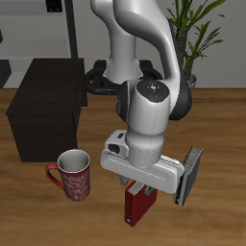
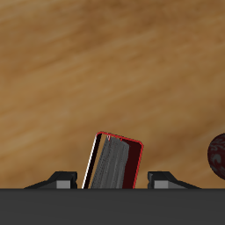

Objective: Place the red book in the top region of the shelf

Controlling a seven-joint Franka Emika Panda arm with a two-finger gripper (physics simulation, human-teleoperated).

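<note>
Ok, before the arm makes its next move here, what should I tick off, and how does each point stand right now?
1. Pincer straddles the red book, one finger on each side: ok.
2. Pincer closed on the book: not ok, gaps show on both sides.
3. Book upright on the table: ok, slight tilt.
4. Mug clear of the book: ok, apart beside it.
5. Shelf top free for placing: ok, nothing seen on it.
6. Finger depth on the book: cannot tell.
</note>
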